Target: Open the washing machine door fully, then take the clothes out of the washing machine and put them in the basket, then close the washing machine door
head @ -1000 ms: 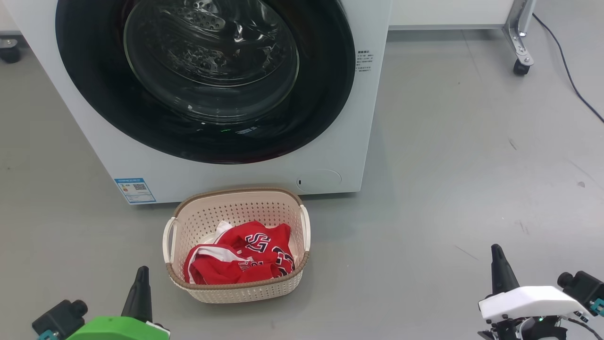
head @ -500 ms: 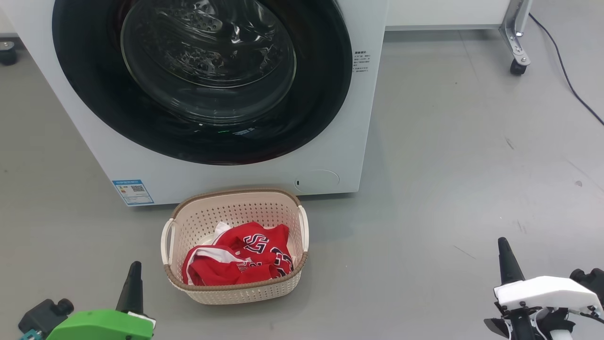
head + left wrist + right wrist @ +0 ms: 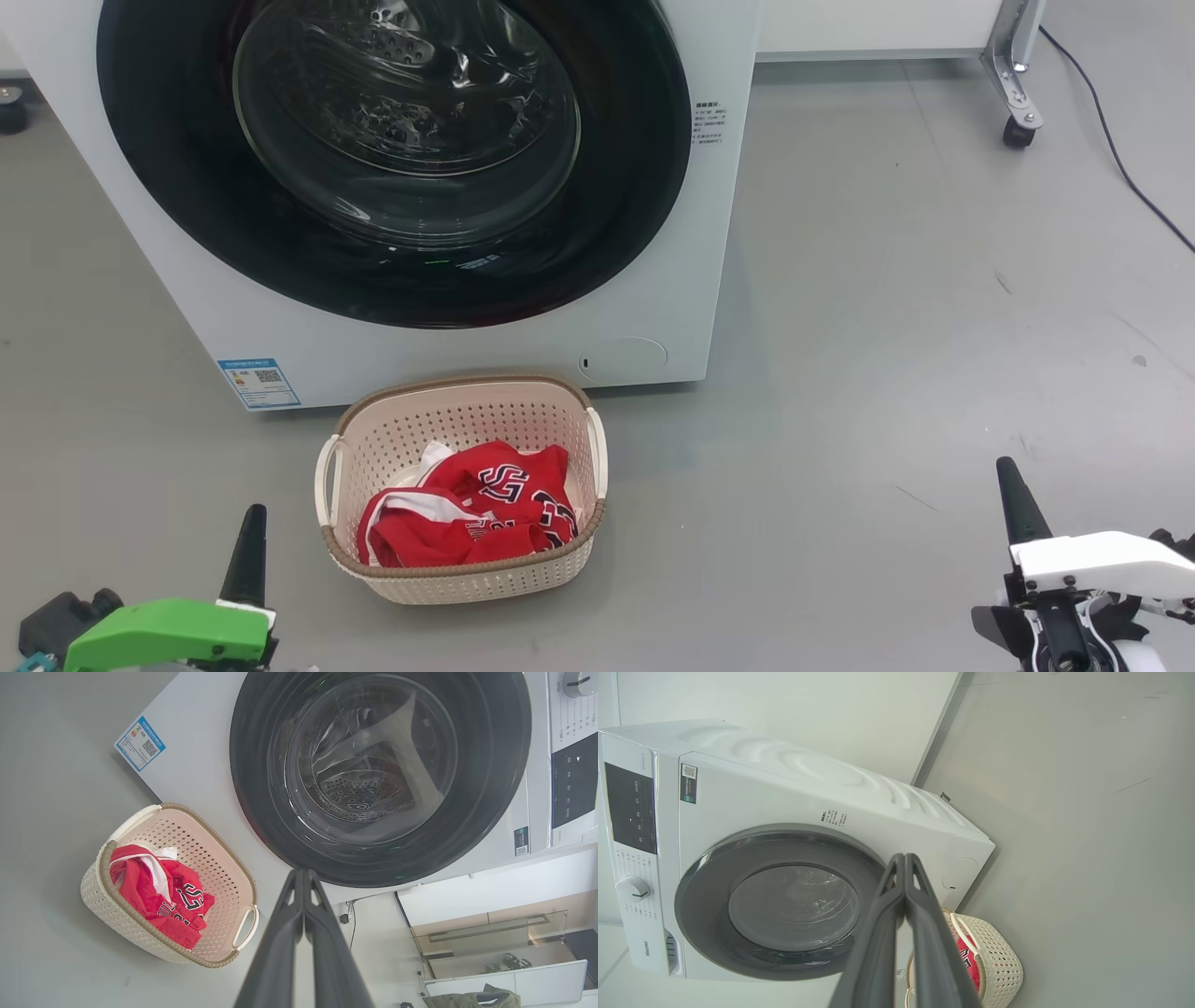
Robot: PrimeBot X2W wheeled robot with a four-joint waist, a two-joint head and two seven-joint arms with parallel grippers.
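The washing machine (image 3: 448,359) stands in front of me, and its door (image 3: 168,196) lies flush against the white front, its black rim around the clear glass bowl. On the floor just before it stands the cream basket (image 3: 467,385), holding the red clothes (image 3: 485,509) with white trim. My left gripper (image 3: 252,513) is shut and empty at the lower left, left of the basket. My right gripper (image 3: 1006,467) is shut and empty at the lower right, well away from the basket. The left wrist view shows the left gripper (image 3: 302,872), the door (image 3: 261,788), the basket (image 3: 196,835) and the clothes (image 3: 149,891). The right wrist view shows the right gripper (image 3: 906,857), the door (image 3: 705,891) and the basket (image 3: 999,961).
A metal leg on a caster (image 3: 1016,126) stands at the far right behind the machine. A black cable (image 3: 1120,159) runs across the grey floor (image 3: 887,327) beside it. Another caster (image 3: 9,112) sits at the far left edge.
The head view has shifted a little. Both grippers have drifted outward and a little up the picture and stay shut. The door, basket and clothes have not moved.
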